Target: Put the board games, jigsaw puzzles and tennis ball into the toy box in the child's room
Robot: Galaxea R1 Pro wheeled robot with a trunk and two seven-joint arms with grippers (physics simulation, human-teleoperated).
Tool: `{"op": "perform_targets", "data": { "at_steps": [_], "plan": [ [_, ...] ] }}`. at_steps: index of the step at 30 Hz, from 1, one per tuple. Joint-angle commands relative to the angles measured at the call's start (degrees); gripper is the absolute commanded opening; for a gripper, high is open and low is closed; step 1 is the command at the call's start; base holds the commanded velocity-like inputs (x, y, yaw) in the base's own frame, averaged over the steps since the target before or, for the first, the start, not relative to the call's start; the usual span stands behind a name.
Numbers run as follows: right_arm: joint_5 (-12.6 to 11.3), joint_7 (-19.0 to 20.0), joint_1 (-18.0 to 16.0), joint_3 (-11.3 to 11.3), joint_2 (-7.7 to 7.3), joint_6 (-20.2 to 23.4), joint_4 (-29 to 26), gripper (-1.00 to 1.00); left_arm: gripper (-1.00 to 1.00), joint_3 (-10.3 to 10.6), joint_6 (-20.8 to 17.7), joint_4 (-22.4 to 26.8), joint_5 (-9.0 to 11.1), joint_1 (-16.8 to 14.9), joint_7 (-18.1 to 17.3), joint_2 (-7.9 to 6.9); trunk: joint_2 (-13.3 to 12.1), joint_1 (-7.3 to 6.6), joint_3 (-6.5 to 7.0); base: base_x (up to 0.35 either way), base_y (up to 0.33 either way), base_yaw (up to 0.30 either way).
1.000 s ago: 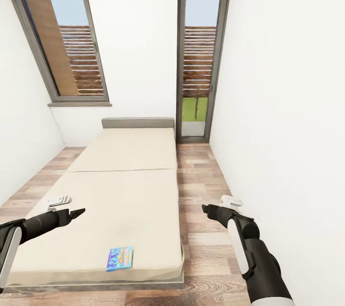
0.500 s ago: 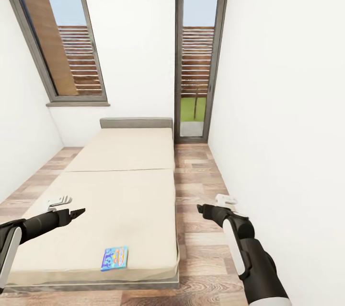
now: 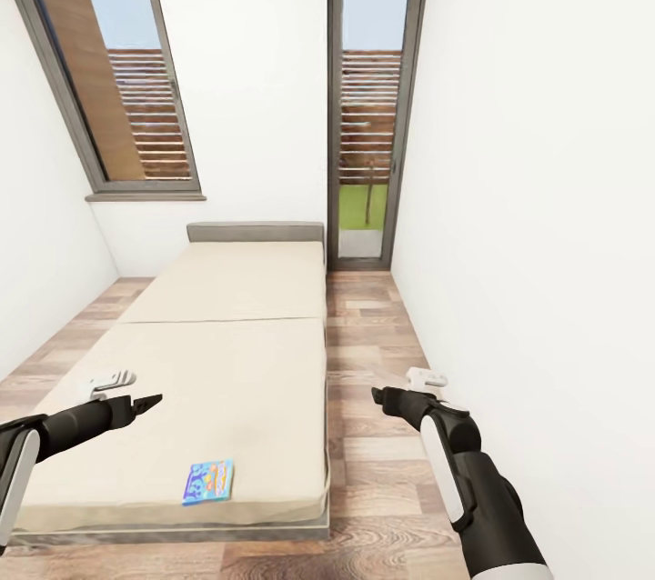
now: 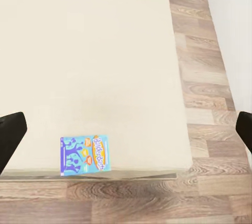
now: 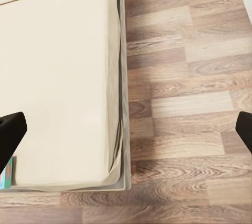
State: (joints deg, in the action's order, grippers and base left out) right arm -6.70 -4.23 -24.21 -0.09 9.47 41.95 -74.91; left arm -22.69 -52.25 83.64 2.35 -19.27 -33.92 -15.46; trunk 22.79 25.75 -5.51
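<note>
We see blue board game flat on bed, near foot edge. Left gripper above mattress, right gripper above wood floor; both fingers spread wide, empty.

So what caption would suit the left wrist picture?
A blue board game lies flat near the foot edge of the beige bed, above wood floor.
</note>
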Motion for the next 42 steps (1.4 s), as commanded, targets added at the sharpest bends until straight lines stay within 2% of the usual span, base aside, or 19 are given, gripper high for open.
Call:
{"op": "perform_targets", "data": {
  "at_steps": [1, 19, 21, 27, 31, 34, 37, 41, 42],
  "plan": [
    [-0.59, -0.46, -0.05, 0.01, 0.02, 0.21, -0.06, 1.00, 1.00, -0.09, -0.56, 0.03, 0.26, -0.08, -0.08, 0.00, 0.13, 0.04, -0.13, -0.010, -0.019, 0.000],
    [-0.59, -0.41, -0.05, 0.09, 0.02, 0.10, -0.06, 1.00, 1.00, -0.73, -5.33, 0.00, 0.72, -0.24, -0.12, -0.01, 0.13, 0.04, 0.27, -0.001, -0.003, 0.100],
    [-0.59, -0.38, -0.05, 0.08, 0.02, 0.09, -0.08, 1.00, 1.00, -0.98, -5.95, -0.05, 1.22, -0.24, -0.14, -0.04, 0.93, 0.48, -0.08, 0.000, 0.000, 0.012],
    [-0.66, -0.27, -0.03, 0.02, 0.02, 0.13, -0.21, 1.00, 1.00, -4.00, -7.14, -1.10, 5.56, -0.24, -0.25, -0.03, 3.34, 1.79, -1.16, 0.000, 0.000, 0.004],
    [-0.78, -0.16, 0.01, 0.01, 0.02, 0.20, -0.40, 1.00, 1.00, -5.70, -7.43, -5.18, 8.06, -0.31, -0.32, -0.22, 4.94, 2.67, -1.87, 0.000, 0.000, 0.000],
    [-1.38, -0.12, 0.02, 0.01, 0.02, 0.22, -0.48, 1.00, 1.00, -6.19, -7.51, -7.62, 9.80, -0.34, -0.34, -0.29, 6.15, 3.33, -2.41, 0.000, 0.000, 0.000],
    [-3.91, -0.09, 0.06, 0.01, -0.01, 0.29, -0.57, 1.00, 1.00, -6.57, -7.52, -12.40, 13.52, -0.39, -0.35, -0.39, 7.35, 3.99, -2.95, 0.000, 0.000, 0.000],
    [-6.92, -0.08, 0.10, 0.01, -0.08, 0.35, -0.64, 1.00, 1.00, -6.75, -7.48, -16.87, 15.67, -0.41, -0.35, -0.80, 8.96, 4.87, -3.67, 0.000, 0.000, 0.000],
    [-8.45, -0.08, 0.13, -0.02, -0.14, 0.37, -0.65, 1.00, 1.00, -6.86, -7.46, -19.04, 16.32, -0.41, -0.35, -1.30, 9.36, 5.09, -3.85, 0.000, 0.000, 0.000]
  ]
}}
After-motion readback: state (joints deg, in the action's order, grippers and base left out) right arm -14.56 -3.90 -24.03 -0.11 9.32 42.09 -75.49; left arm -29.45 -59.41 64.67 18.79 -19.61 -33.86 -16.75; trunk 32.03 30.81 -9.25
